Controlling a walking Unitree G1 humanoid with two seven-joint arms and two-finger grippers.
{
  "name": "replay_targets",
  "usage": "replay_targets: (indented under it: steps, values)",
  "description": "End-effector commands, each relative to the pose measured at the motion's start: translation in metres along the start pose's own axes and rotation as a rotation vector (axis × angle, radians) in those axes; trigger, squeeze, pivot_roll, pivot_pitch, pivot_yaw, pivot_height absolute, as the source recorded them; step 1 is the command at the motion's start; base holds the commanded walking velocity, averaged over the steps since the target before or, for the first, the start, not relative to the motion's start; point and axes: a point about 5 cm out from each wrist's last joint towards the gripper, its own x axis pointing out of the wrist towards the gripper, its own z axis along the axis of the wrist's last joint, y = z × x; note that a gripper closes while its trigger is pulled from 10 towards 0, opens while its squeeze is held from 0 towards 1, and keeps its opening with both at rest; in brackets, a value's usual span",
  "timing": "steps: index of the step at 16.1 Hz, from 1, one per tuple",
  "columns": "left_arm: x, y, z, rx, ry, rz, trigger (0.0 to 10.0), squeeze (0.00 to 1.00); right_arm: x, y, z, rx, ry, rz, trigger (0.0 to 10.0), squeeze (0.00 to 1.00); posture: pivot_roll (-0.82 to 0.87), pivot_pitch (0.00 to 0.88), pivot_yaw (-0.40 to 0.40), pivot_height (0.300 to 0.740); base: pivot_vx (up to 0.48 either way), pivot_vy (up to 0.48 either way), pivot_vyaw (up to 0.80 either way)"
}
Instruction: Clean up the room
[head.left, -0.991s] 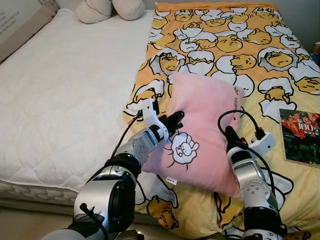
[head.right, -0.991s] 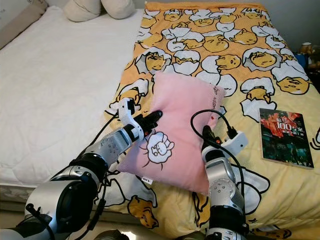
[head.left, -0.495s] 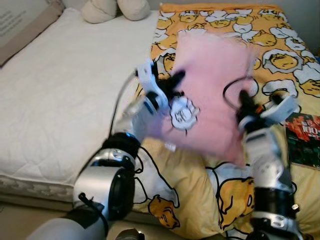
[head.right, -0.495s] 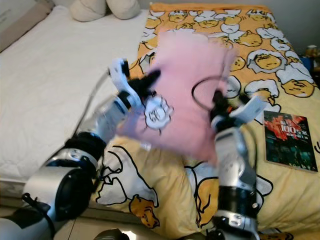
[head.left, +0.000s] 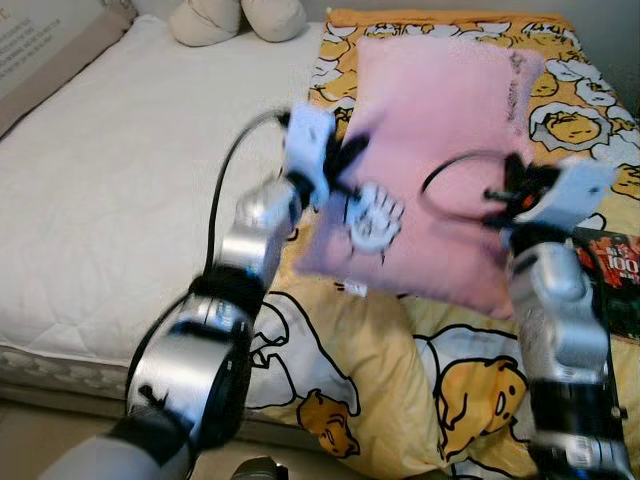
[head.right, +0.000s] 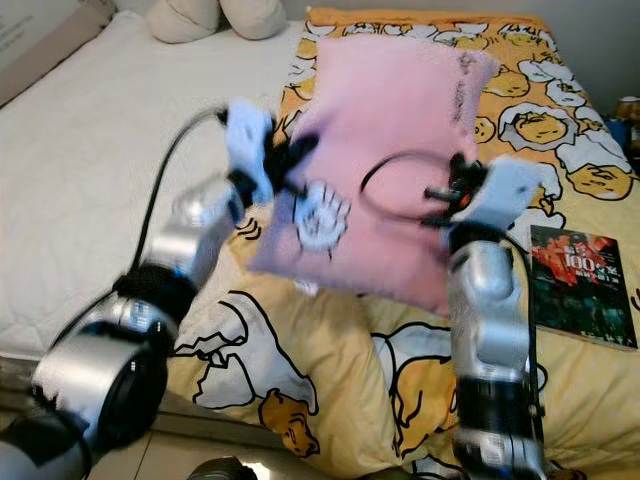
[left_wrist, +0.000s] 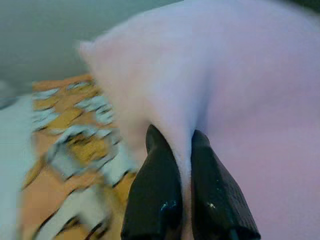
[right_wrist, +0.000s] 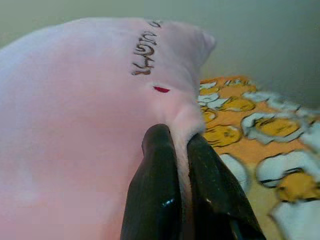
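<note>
A soft, fuzzy pink pillow (head.left: 430, 150) is up in the air over the bed. It is shaped like a fat rectangle and has a small white cartoon picture (head.left: 375, 217) on the front and a little white tag on its bottom edge.

The left gripper (left_wrist: 186, 150) has its two black fingers closed tight on a fold of the pillow's left edge. The right gripper (right_wrist: 181, 142) pinches the pillow's right edge the same way, with the fluffy cloth squeezed between its fingers. Brown stitched writing (right_wrist: 145, 52) shows on the pillow near that gripper.

Under the pillow lies a yellow blanket (head.left: 400, 400) with white and yellow cartoon egg shapes all over it. Beside it is the white quilted mattress (head.left: 110, 190). Two round cream cushions (head.left: 240, 18) sit at the far end of the bed. A flat book (head.right: 583, 283) with a dark red cover lies on the blanket near the right arm.
</note>
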Motion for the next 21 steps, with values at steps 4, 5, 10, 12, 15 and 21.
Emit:
replay_targets:
  steps: [4, 5, 10, 12, 15, 21]
  values:
    - [-0.031, 0.048, -0.008, 0.084, 0.010, 0.278, 10.0, 0.00, -0.014, -0.024, -0.004, -0.140, -0.022, -0.135, 10.0, 0.00, -0.01, 0.000, 0.019, 0.736, 0.000, 0.000, 0.00]
    - [-0.027, 0.042, -0.005, 0.105, -0.010, 0.267, 10.0, 0.00, -0.012, -0.022, -0.007, -0.143, -0.020, -0.130, 10.0, 0.00, -0.01, 0.000, 0.013, 0.736, 0.000, 0.480, 0.00]
    - [-0.023, 0.036, -0.007, 0.076, -0.002, 0.272, 10.0, 0.00, -0.008, -0.018, -0.008, -0.133, -0.027, -0.121, 10.0, 0.00, 0.00, 0.000, 0.014, 0.736, 0.000, 0.480, 0.00]
    - [-0.022, 0.034, -0.008, 0.083, 0.004, 0.260, 10.0, 0.00, -0.008, -0.016, -0.010, -0.133, -0.028, -0.117, 10.0, 0.00, -0.01, 0.000, 0.016, 0.736, 0.000, 0.480, 0.00]
    - [-0.022, 0.032, -0.011, 0.076, 0.014, 0.252, 10.0, 0.00, -0.009, -0.016, -0.013, -0.134, -0.019, -0.114, 10.0, 0.00, -0.02, 0.000, 0.017, 0.736, 0.000, 0.480, 0.00]
    - [-0.021, 0.031, -0.013, 0.053, 0.013, 0.273, 10.0, 0.00, -0.007, -0.011, -0.012, -0.143, -0.034, -0.065, 10.0, 0.00, -0.01, 0.000, 0.004, 0.736, 0.000, 0.480, -0.37]
